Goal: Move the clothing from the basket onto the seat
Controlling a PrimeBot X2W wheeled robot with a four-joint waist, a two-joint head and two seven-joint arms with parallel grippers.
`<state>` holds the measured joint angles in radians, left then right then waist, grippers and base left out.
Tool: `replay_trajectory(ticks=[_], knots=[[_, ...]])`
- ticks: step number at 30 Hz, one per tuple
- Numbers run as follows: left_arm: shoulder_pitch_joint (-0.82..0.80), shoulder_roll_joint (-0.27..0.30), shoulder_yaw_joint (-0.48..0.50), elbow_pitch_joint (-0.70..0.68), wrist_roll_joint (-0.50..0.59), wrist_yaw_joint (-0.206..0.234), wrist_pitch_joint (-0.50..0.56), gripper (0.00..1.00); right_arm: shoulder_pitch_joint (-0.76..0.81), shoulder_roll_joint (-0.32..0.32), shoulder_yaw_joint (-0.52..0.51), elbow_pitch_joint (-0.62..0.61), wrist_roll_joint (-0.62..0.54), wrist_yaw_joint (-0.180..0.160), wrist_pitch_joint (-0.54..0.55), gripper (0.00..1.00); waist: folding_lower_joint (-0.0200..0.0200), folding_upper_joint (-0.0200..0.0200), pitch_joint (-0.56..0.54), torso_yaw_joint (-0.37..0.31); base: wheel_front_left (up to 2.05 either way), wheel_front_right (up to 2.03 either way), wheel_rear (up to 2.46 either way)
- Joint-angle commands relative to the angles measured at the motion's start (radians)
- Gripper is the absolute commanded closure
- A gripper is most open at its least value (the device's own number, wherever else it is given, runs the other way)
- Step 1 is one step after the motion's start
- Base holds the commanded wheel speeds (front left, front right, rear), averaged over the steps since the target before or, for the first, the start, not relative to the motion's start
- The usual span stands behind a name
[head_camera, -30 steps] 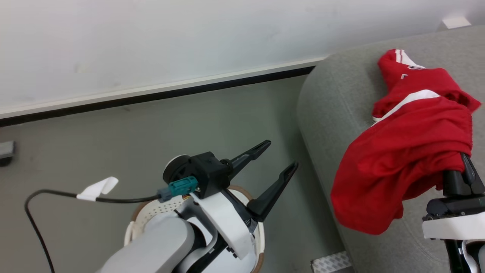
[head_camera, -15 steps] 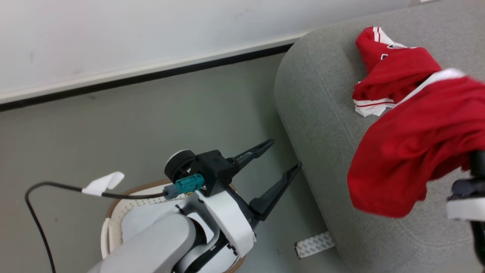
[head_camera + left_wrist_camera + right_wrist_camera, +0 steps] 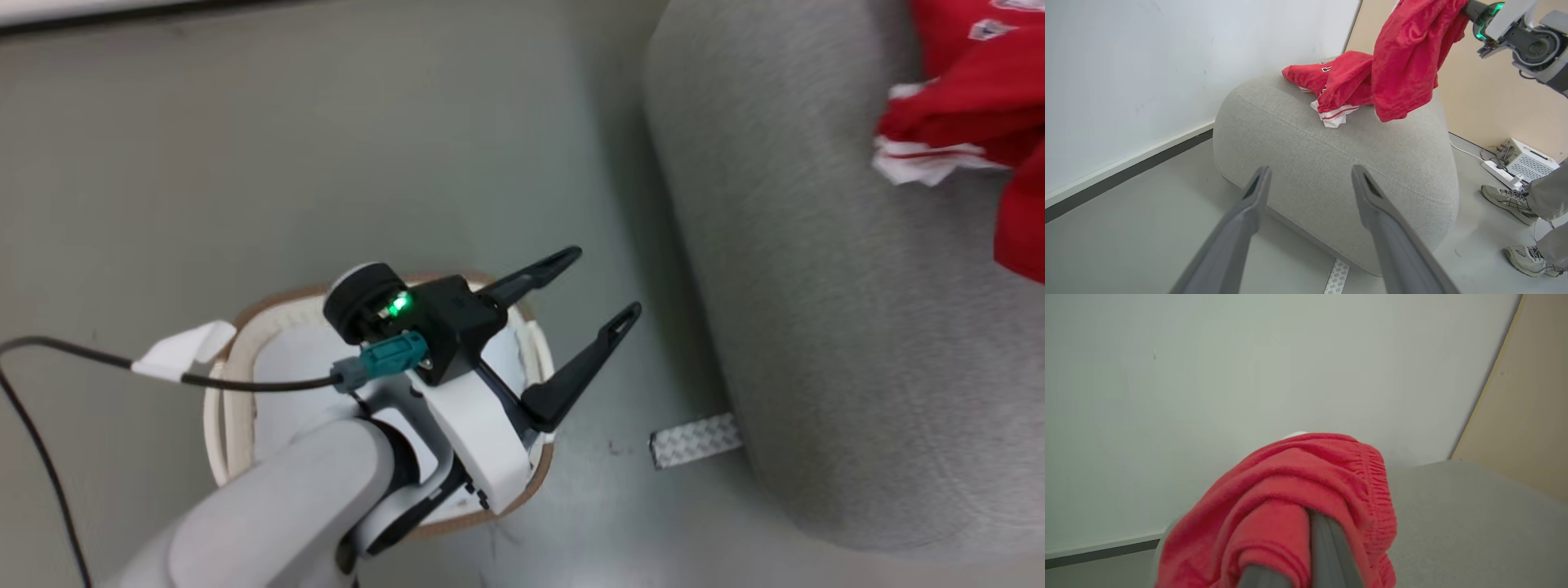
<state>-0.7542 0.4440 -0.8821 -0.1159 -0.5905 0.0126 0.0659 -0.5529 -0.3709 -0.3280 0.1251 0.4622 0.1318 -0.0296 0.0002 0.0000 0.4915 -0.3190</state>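
Right end effector [image 3: 1308, 539], clenched on a soft red sports garment [image 3: 1408, 61] above the large grey fabric sofa [image 3: 1331, 163], must next lower and release it; left end effector [image 3: 606, 281] spread wide, empty.

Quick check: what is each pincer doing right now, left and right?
Left pincer: open, holding nothing.
Right pincer: shut on the red clothing, which hangs above the seat.

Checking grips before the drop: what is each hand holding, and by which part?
Right hand: shut on the red garment, pinching bunched cloth near its elastic waistband. Left hand: open, holding nothing.
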Motion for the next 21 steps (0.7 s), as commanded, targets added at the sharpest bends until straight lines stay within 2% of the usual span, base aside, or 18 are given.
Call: replay_trajectory(ticks=[1, 5, 10, 14, 17, 18, 21], knots=[[-0.016, 0.009, 0.005, -0.011, 0.005, 0.005, 0.006, 0.00, -0.039, -0.034, -0.032, 0.041, -0.007, -0.002, 0.023, 1.00, -0.0002, 0.0000, 0.084, 0.046, 0.00, 0.00, 0.00], [-0.034, 0.004, 0.004, -0.019, 0.012, 0.000, 0.005, 0.00, -0.095, -0.109, -0.077, 0.204, -0.031, -0.002, 0.080, 1.00, -0.0002, 0.0000, 0.130, 0.080, 0.00, 0.00, 0.00], [-0.043, -0.004, 0.009, -0.006, 0.010, -0.001, -0.013, 0.00, -0.115, -0.202, 0.013, 0.395, -0.076, -0.002, 0.204, 1.00, -0.0002, 0.0000, 0.148, 0.103, 0.00, 0.00, 0.00], [-0.044, -0.006, 0.010, 0.006, 0.004, -0.003, -0.022, 0.00, -0.127, -0.237, 0.083, 0.504, -0.071, -0.002, 0.301, 0.98, -0.0002, 0.0000, 0.143, 0.109, 0.00, 0.00, 0.00], [-0.044, -0.008, 0.013, 0.017, 0.000, 0.000, -0.030, 0.00, -0.148, -0.248, 0.116, 0.542, -0.060, -0.002, 0.327, 0.53, -0.0002, 0.0000, 0.131, 0.106, 0.00, 0.00, 0.00], [-0.042, -0.009, 0.014, 0.020, -0.002, 0.001, -0.035, 0.00, -0.152, -0.249, 0.126, 0.549, -0.057, -0.002, 0.331, 0.02, -0.0002, 0.0000, 0.125, 0.104, 0.00, 0.00, 0.00], [-0.030, -0.009, 0.013, 0.032, -0.007, 0.000, -0.046, 0.00, -0.153, -0.250, 0.169, 0.552, -0.048, -0.002, 0.337, 0.00, -0.0002, 0.0000, 0.094, 0.095, 0.00, 0.00, 0.00]])
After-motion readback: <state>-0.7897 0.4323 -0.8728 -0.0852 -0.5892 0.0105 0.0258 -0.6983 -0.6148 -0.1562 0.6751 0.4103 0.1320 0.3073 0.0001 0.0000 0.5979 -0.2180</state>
